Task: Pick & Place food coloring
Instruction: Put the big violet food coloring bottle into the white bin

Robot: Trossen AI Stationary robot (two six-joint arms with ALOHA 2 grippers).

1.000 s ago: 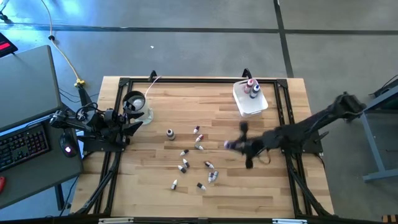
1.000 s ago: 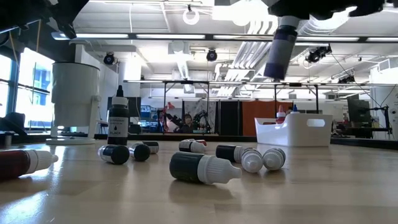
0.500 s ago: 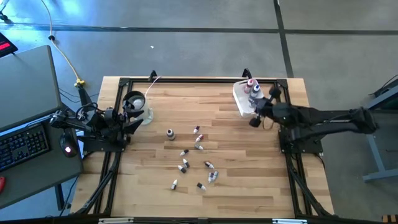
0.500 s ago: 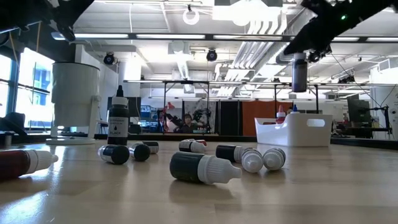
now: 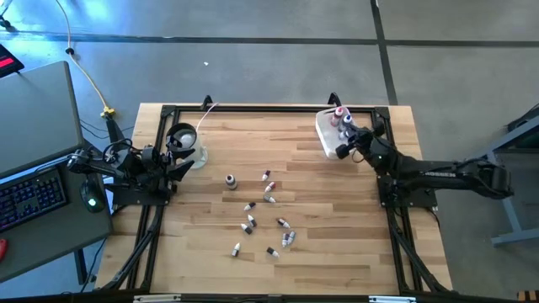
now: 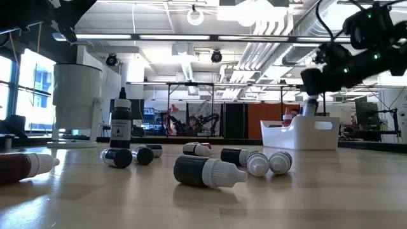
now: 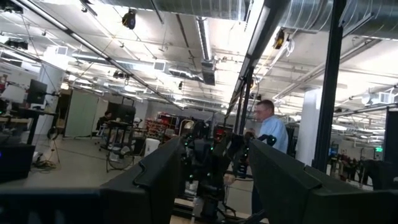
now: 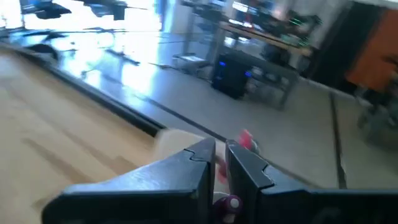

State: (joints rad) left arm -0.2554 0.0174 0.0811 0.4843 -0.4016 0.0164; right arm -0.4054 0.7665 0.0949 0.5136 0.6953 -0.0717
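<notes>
While the right claw (image 5: 343, 151) hangs nearly shut on a small bottle (image 6: 308, 105) just over the white tub (image 5: 337, 141), its long axis upright, the release lies straight below; the left claw (image 5: 187, 156) waits part open by the white cup-shaped fixture.

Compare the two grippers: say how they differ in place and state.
The left gripper waits at the table's left edge beside the white cup-shaped fixture; the right gripper is over the white tub at the far right. The left gripper's fingers stand open and hold nothing; the right gripper's are shut on a small bottle with its lower end dipping behind the tub's rim. Both are dark two-finger grippers.
</notes>
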